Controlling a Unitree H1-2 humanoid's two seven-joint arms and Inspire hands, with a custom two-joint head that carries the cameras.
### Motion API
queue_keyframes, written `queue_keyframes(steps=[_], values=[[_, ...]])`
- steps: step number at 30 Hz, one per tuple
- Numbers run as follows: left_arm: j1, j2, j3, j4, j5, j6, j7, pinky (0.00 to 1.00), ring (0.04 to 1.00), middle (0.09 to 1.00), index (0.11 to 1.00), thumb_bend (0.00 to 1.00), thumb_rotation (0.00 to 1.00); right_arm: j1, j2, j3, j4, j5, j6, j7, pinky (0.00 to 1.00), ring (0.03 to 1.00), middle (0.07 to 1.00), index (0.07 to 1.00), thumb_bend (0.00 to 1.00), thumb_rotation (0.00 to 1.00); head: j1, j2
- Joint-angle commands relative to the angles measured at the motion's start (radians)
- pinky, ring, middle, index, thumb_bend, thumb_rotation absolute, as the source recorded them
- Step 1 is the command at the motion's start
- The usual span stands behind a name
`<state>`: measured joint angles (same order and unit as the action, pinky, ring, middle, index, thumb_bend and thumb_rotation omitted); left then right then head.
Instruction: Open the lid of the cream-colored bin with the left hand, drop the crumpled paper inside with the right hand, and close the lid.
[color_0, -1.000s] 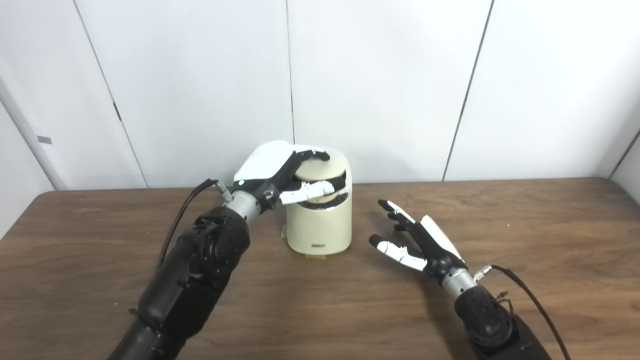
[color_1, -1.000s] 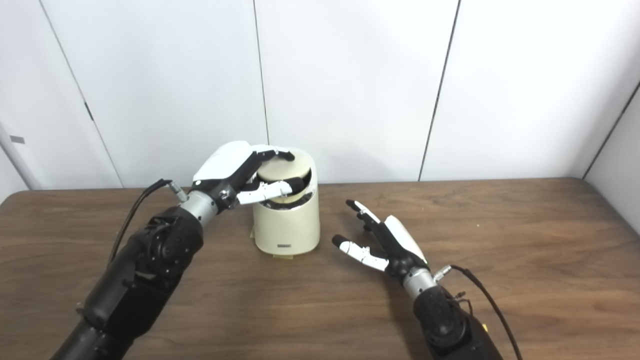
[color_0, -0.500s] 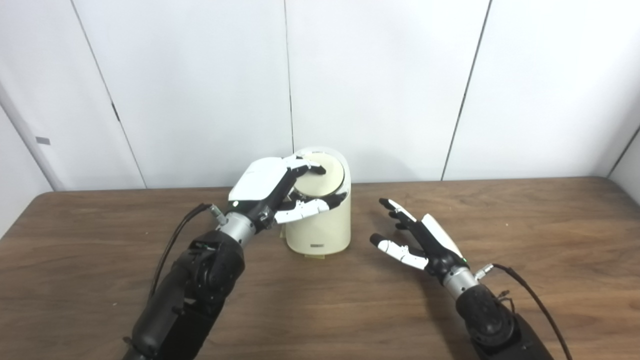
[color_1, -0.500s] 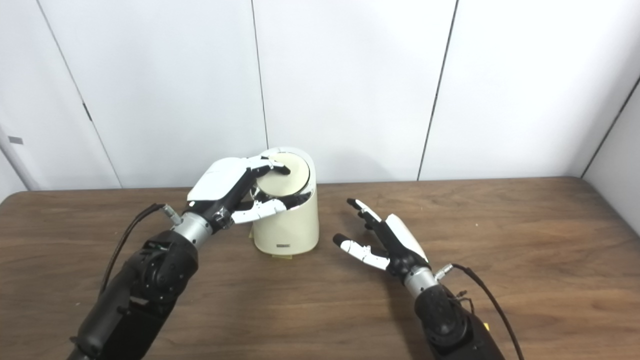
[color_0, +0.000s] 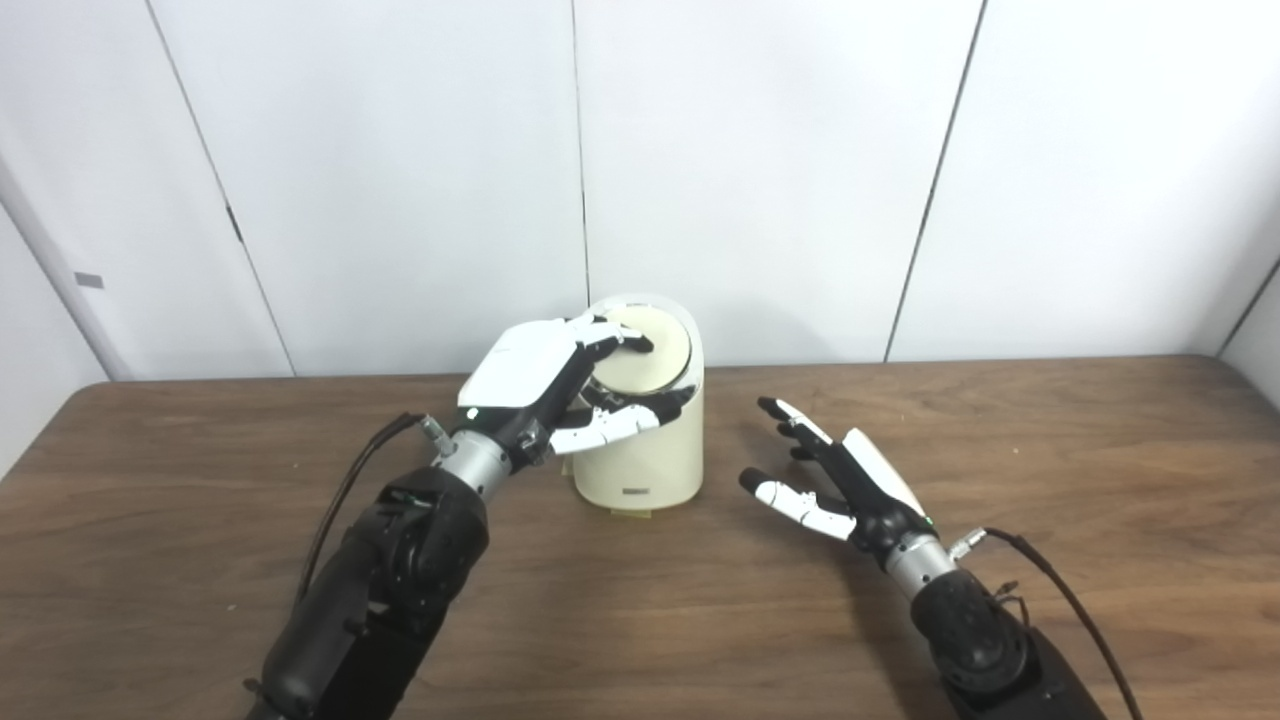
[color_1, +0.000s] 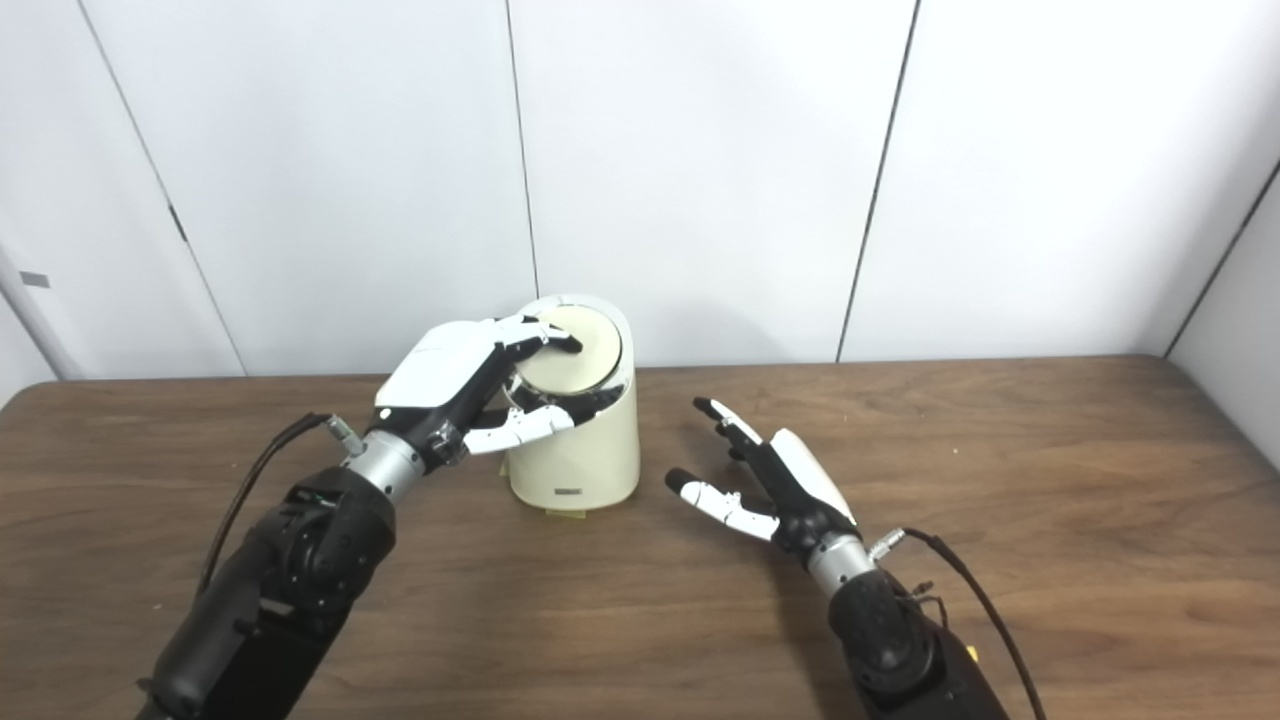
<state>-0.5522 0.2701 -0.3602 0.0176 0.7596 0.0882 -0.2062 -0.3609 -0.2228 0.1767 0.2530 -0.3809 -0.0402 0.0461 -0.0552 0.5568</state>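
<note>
The left hand lies across the cream-colored bin, its fingers resting on the lid and its thumb against the front wall just under the rim; it clasps nothing, the fingers loosely spread over the top. The bin stands on the wooden table at about twelve o'clock from the robot, near the far edge and the white wall panels. The lid sits down on the rim, tilted toward the viewer, so I judge the closing step nearly or fully done. The right hand waits at about three o'clock from the bin, well apart from it, palm facing the bin, fingers splayed and empty. No crumpled paper shows anywhere on the table; whether it is inside the bin cannot be told. The bin looks like light, rigid plastic with a smooth, rather slippery shell, so a sideways push could tip or slide it. The lid is best taken at its front edge, pressing straight down.
</note>
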Motion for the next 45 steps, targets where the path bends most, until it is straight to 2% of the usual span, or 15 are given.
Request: queue_keyframes(steps=[1, 5, 15, 18, 26, 34, 37, 41, 45], values=[[-0.006, 0.018, -0.011, -0.027, 0.034, -0.022, 0.011, 0.95, 0.907, 0.856, 0.828, 0.68, 1.00, -0.035, -0.012, -0.009, -0.027, -0.001, -0.023, -0.009, 0.86, 0.926, 0.952, 0.939, 0.41, 0.74, -0.001, 0.002], [0.005, 0.027, -0.033, -0.040, 0.096, -0.045, 0.033, 0.99, 0.914, 0.853, 0.830, 0.68, 1.00, -0.033, -0.009, -0.012, -0.031, 0.003, -0.016, -0.007, 0.85, 0.924, 0.950, 0.936, 0.41, 0.73, -0.001, 0.002], [0.010, 0.046, -0.081, -0.097, 0.259, -0.044, 0.003, 1.00, 0.935, 0.858, 0.837, 0.73, 1.00, -0.036, -0.007, -0.010, -0.025, 0.003, -0.023, -0.009, 0.85, 0.922, 0.949, 0.934, 0.41, 0.72, -0.002, 0.001], [0.014, 0.047, -0.088, -0.098, 0.300, -0.063, 0.032, 1.00, 0.918, 0.843, 0.821, 0.74, 1.00, -0.035, -0.006, -0.011, -0.027, 0.005, -0.022, -0.009, 0.85, 0.922, 0.948, 0.933, 0.42, 0.72, -0.002, 0.002], [0.021, 0.043, -0.083, -0.087, 0.333, -0.070, 0.024, 1.00, 0.916, 0.834, 0.813, 0.73, 1.00, -0.036, -0.008, -0.009, -0.028, 0.002, -0.020, -0.008, 0.85, 0.923, 0.950, 0.937, 0.42, 0.73, -0.002, 0.001], [0.016, 0.053, -0.075, -0.022, 0.285, -0.123, 0.052, 1.00, 0.881, 0.789, 0.756, 0.73, 1.00, -0.037, -0.004, -0.009, -0.027, 0.004, -0.019, -0.008, 0.85, 0.921, 0.946, 0.933, 0.42, 0.72, -0.004, 0.005], [0.012, 0.055, -0.062, -0.005, 0.220, -0.156, 0.040, 1.00, 0.865, 0.761, 0.729, 0.77, 1.00, -0.038, -0.003, -0.010, -0.028, 0.005, -0.018, -0.007, 0.85, 0.921, 0.946, 0.932, 0.42, 0.73, -0.004, 0.005], [0.008, 0.056, -0.041, 0.014, 0.090, -0.174, -0.025, 1.00, 0.859, 0.721, 0.699, 0.84, 1.00, -0.039, -0.002, -0.010, -0.023, 0.009, -0.023, -0.008, 0.85, 0.922, 0.946, 0.933, 0.43, 0.72, -0.005, 0.005], [0.002, 0.069, -0.043, 0.029, 0.050, -0.180, -0.047, 1.00, 0.815, 0.674, 0.661, 0.90, 1.00, -0.041, -0.002, -0.009, -0.022, 0.009, -0.020, -0.005, 0.85, 0.924, 0.949, 0.936, 0.43, 0.73, -0.003, 0.006]])
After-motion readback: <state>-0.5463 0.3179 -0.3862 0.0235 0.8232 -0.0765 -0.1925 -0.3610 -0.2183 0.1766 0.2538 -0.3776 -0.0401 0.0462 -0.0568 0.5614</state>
